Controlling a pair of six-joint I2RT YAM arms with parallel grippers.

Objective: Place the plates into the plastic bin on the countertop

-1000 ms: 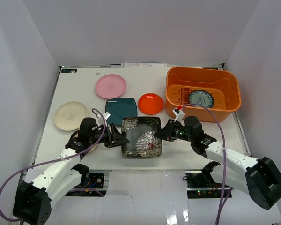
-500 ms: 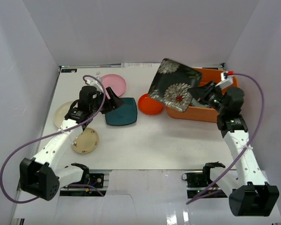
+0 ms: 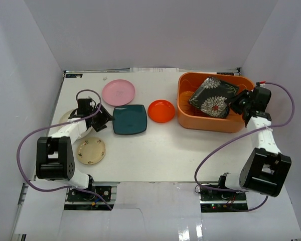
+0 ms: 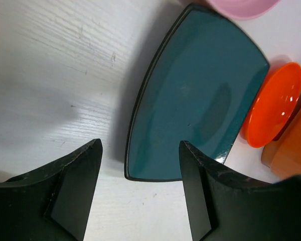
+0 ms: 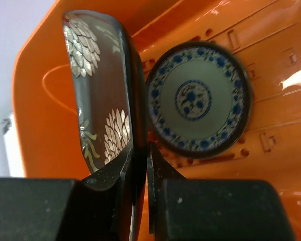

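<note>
The orange plastic bin (image 3: pixel 188 113) stands at the right of the white countertop (image 3: pixel 155 150). My right gripper (image 3: pixel 237 103) is shut on the edge of the square dark flowered plate (image 3: pixel 213 97) and holds it tilted inside the bin. In the right wrist view the gripper (image 5: pixel 139 155) pinches that plate (image 5: pixel 98 95) beside the blue-green patterned dish (image 5: pixel 198 100) on the bin floor (image 5: pixel 271 60). My left gripper (image 3: pixel 104 120) is open at the left edge of the square teal plate (image 3: pixel 130 119); the plate (image 4: pixel 200 95) lies just beyond the gripper (image 4: pixel 140 165).
The round pink plate (image 3: pixel 118 92) lies behind the teal one, and the small orange-red dish (image 3: pixel 161 111) lies between it and the bin. The cream plate (image 3: pixel 66 118) is partly under my left arm. A small beige dish (image 3: pixel 91 150) lies near the front left.
My right gripper has lowered the dark flowered plate from above the bin's rim down into the bin. My left gripper has dropped to the teal plate's left edge.
</note>
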